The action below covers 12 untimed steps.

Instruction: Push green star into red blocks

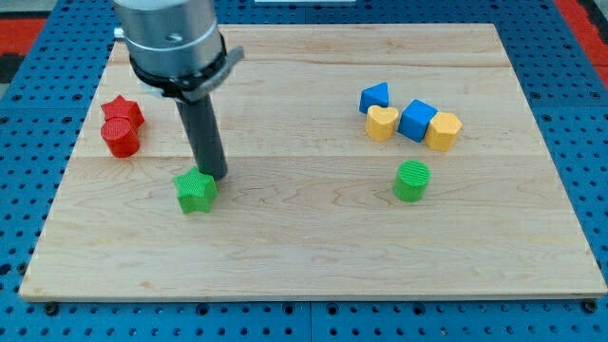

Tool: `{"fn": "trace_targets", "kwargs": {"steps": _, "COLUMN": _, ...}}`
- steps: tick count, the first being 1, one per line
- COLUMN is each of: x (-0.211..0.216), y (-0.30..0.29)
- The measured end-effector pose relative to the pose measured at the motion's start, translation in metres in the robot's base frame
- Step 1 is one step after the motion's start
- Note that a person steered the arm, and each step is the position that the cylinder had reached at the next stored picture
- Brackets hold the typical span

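The green star (195,191) lies on the wooden board at the lower left of centre. My tip (216,177) stands just to the star's upper right, touching or nearly touching it. The red blocks sit at the view's left: a red star (123,110) and, right below and touching it, a red cylinder (122,139). They lie up and to the left of the green star, with bare board between.
A green cylinder (411,181) stands right of centre. Above it is a cluster: a blue triangular block (374,97), a yellow heart (382,123), a blue cube (416,120) and a yellow hexagonal block (443,131). The wooden board (313,256) rests on a blue pegboard.
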<state>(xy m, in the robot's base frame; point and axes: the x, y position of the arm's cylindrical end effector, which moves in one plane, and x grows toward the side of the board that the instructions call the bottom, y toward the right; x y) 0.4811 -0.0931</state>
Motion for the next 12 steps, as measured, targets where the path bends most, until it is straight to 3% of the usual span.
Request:
{"fn": "trace_targets", "kwargs": {"steps": 1, "x": 0.026, "y": 0.0}}
{"fn": "trace_targets", "kwargs": {"steps": 2, "x": 0.026, "y": -0.099}}
{"fn": "trace_targets", "kwargs": {"steps": 3, "x": 0.05, "y": -0.08}}
{"fn": "trace_targets", "kwargs": {"steps": 5, "x": 0.043, "y": -0.16}}
{"fn": "trace_targets", "kwargs": {"steps": 6, "x": 0.055, "y": -0.13}}
{"fn": "trace_targets", "kwargs": {"steps": 7, "x": 0.02, "y": -0.13}}
{"fn": "trace_targets", "kwargs": {"steps": 9, "x": -0.092, "y": -0.148}}
{"fn": "trace_targets", "kwargs": {"steps": 12, "x": -0.168, "y": -0.158}}
